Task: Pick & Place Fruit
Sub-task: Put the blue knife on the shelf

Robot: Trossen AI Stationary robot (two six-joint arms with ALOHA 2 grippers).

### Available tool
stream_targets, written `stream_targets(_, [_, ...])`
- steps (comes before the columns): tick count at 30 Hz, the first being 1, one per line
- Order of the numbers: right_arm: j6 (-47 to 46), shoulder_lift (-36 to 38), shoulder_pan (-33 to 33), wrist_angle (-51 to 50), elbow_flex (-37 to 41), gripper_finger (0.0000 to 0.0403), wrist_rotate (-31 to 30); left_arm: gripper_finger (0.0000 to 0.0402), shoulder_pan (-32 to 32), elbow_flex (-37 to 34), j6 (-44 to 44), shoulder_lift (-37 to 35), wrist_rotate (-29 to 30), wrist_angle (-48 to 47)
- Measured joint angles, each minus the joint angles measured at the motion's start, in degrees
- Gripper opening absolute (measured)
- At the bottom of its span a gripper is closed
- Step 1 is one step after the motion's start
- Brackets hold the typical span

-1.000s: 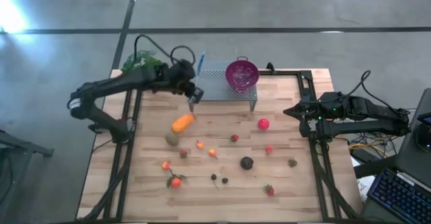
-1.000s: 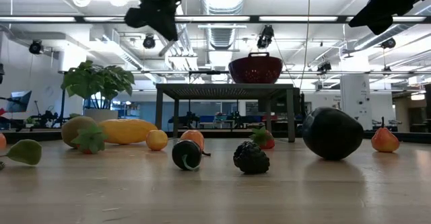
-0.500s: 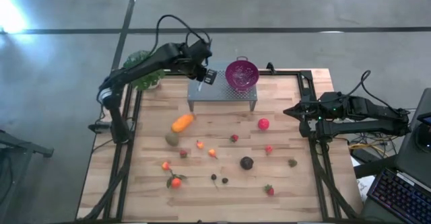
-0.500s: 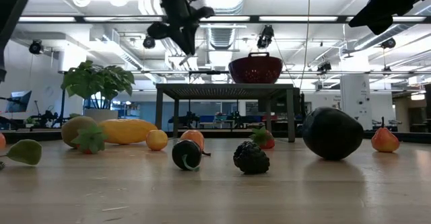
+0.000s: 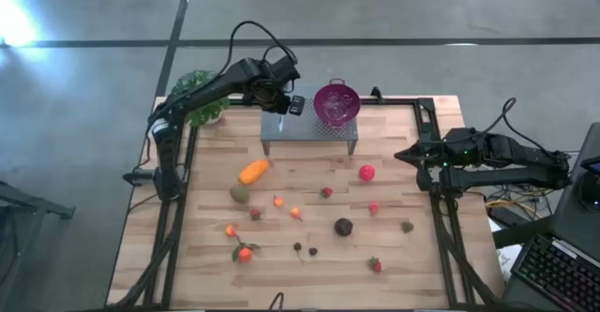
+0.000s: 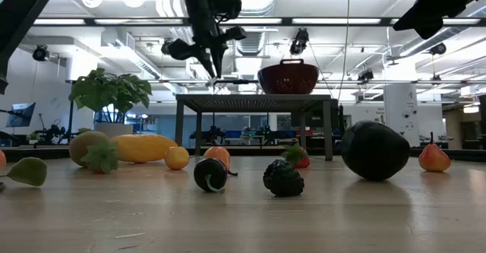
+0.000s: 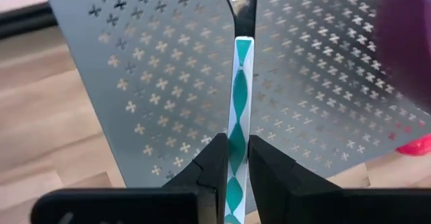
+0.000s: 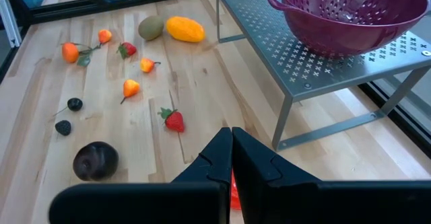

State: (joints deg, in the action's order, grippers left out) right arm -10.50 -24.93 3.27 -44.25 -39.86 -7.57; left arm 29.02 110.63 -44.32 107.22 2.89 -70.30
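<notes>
The left gripper (image 5: 292, 106) hangs over the left part of the stand (image 5: 281, 131), just beside the colander (image 5: 337, 103), its fingers pinched on a thin white-and-teal striped strip (image 7: 241, 83) that points down toward the perforated top. What the strip is for I cannot tell. With the jaws taken up this way no fruit can be picked, so the sound course seems to be to lay the strip on the bare stand top left of the colander, let go fully, and rise straight up before heading for the table (image 5: 206, 256). All the fruit lies on the table in front of the stand, well apart from that gripper and lower than it. The orange fruit (image 5: 253, 170) sits in front of the stand's left leg with the olive fruit (image 5: 240, 193) just beside it. Small red and orange pieces are scattered farther forward. The red ball (image 5: 367, 172) lies in front of the stand's right leg, and the purple ball (image 5: 344, 227) farther forward again. No fruit shows in the colander. The orange fruit looks the nearest pick, best taken across its narrow width. The right gripper (image 5: 405, 155) waits clenched and empty at the table edge right of the stand.
</notes>
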Motion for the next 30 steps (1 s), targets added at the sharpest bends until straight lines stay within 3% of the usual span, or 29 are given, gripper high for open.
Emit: stream_targets(30, [0.0, 0.0, 0.0, 0.0, 0.0, 0.0008, 0.0, 0.0055, 1.0, -9.8, -2.3, 0.1, -4.6, 6.5])
